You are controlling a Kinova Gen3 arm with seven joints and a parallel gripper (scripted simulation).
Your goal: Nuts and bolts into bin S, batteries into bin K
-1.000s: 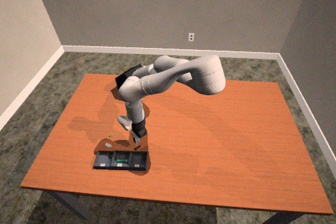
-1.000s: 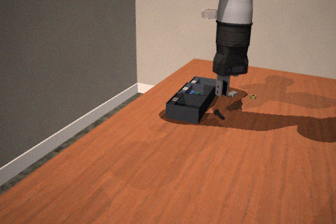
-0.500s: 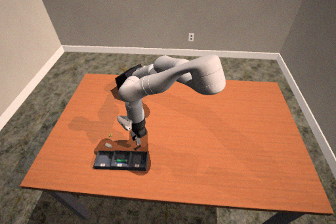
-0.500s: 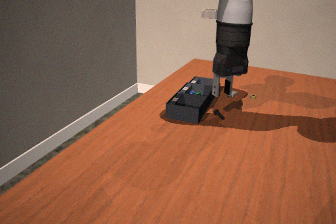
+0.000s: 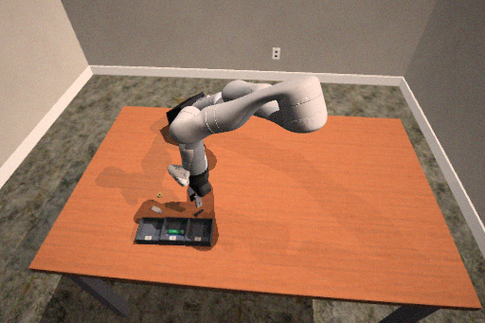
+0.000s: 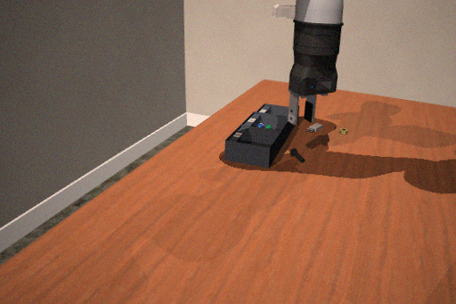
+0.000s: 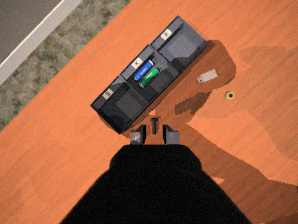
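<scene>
Dark three-compartment bin tray [image 7: 116, 111] is sitting on the tabletop [image 7: 60, 165], blue battery [image 7: 143, 69] and green battery [image 7: 149, 77] lying in K. Small black bolt [image 7: 154, 124] is lying beside it, beneath the open, empty tool [image 7: 154, 135]. Yellowish nut [image 7: 229, 95] is lying rightmost.

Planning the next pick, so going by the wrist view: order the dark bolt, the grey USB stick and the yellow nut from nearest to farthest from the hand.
1. Dark bolt, on the table just beyond the open hand.
2. Grey USB stick, farther out to the right, beside the bin row.
3. Yellow nut, farthest right, past the stick.
</scene>
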